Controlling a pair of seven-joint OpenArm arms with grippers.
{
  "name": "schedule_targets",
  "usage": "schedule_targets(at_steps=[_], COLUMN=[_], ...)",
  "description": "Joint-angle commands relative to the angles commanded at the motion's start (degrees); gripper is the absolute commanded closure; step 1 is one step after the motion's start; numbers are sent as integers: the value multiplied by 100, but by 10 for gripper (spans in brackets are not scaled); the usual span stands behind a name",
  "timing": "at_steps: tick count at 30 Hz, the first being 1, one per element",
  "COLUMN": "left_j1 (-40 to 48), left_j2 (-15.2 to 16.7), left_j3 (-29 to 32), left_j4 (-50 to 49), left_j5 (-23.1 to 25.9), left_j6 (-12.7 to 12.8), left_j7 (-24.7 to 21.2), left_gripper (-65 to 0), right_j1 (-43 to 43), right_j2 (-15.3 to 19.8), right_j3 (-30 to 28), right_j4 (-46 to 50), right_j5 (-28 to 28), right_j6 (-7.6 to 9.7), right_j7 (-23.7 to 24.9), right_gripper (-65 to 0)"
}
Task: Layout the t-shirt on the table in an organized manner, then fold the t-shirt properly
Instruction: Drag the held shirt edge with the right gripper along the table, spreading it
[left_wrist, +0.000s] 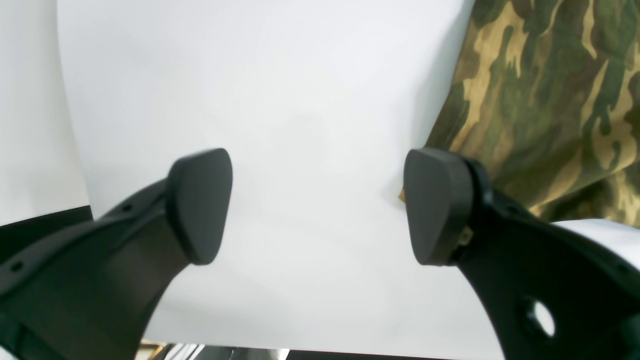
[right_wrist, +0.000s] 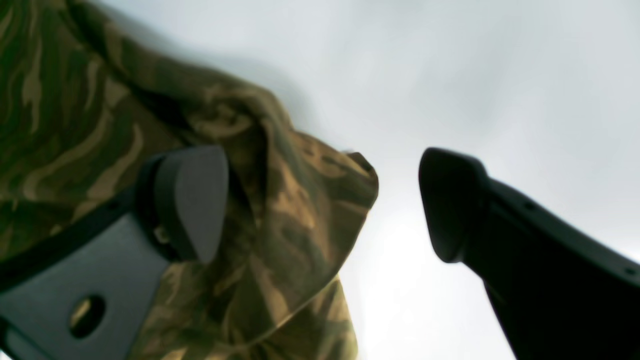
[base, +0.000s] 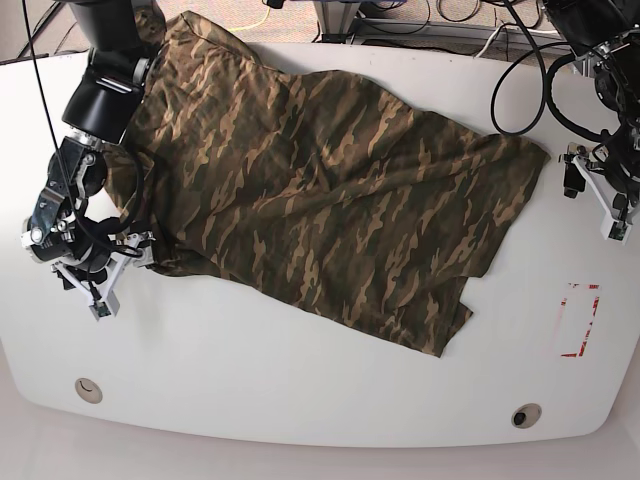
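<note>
Two dark pads of the left gripper (left_wrist: 318, 205) are standing wide apart in the left wrist view, holding nothing over bare white table (left_wrist: 280, 100), with the t-shirt (left_wrist: 550, 95) lying just beside the right-hand pad. Looking through the right wrist camera, the right gripper (right_wrist: 322, 205) is gaping open, a rumpled cloth fold sitting between its pads, ungripped. From the base view, the shirt is sprawling across the tabletop, a red tape rectangle (base: 580, 320) and cables (base: 520, 70) lying nearby.

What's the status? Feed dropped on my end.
Left gripper open, over bare table. Right gripper open, at the t-shirt edge. T-shirt spread but rumpled, unfolded. Nothing in the way.
</note>
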Motion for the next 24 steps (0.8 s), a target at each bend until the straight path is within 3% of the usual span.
schedule_targets(at_steps=[7,20,24], left_j1=[-97,-176,-176], left_j2=[0,0,0], left_j3=[35,26,26], left_j4=[-255,-290,-290], left_j5=[0,0,0], left_j6=[0,0,0], left_j7=[-26,-44,-44], left_gripper=[-506,-506,-506], right_j1=[431,1037,1029], right_j2=[132,818,844], right_j3=[35,35,35], right_j4=[-457,-3051,-3262], right_j5=[-273,-229,-141], right_j6=[0,0,0], right_j7=[281,1776,1802], right_gripper=[-574,-574,-574])
